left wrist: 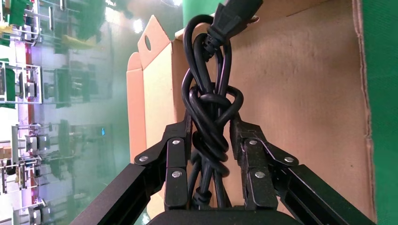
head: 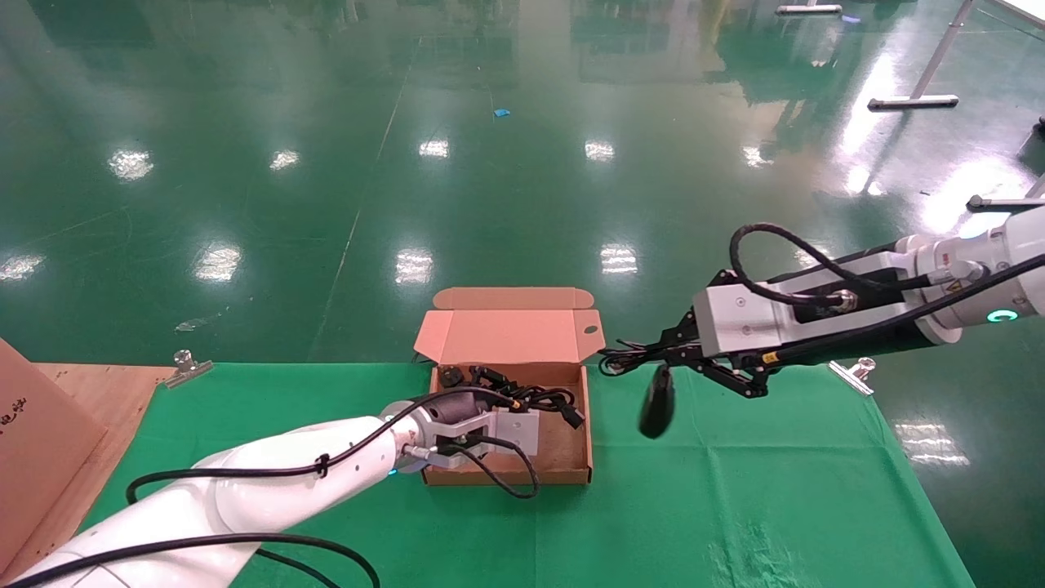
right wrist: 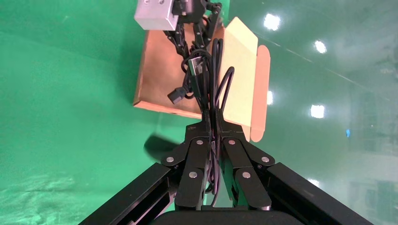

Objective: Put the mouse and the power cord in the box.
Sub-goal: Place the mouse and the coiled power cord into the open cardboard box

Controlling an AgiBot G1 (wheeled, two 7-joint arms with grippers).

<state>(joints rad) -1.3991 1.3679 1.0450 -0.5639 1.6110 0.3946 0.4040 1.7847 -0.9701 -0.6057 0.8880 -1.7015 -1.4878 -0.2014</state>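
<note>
The step in hand, as I judge it, is twofold: release the power cord (head: 535, 398) into the box (head: 589, 425) and bring the mouse (head: 657, 402) over.

The left end effector (left wrist: 211, 140) sits low inside the box, its fingers closed against the knotted bundle of power cord, which lies toward the box's 12 o'clock wall, plug at about 2 o'clock. To finish well, open fully and lift straight up so no loop rides out on a finger.

The right end effector (right wrist: 212, 131) hovers above the table (head: 735, 490) at the box's 3 o'clock, pinched tight on the mouse's own thin cable. The mouse hangs free below, off the green cloth and outside the box.

A dangling load probably swings, so travel slowly toward 9 o'clock, clearing the right wall and the upright lid flap (head: 506, 335). The left arm fills much of the box; it should probably leave first. Lower until the mouse rests on the cardboard, then let go.
</note>
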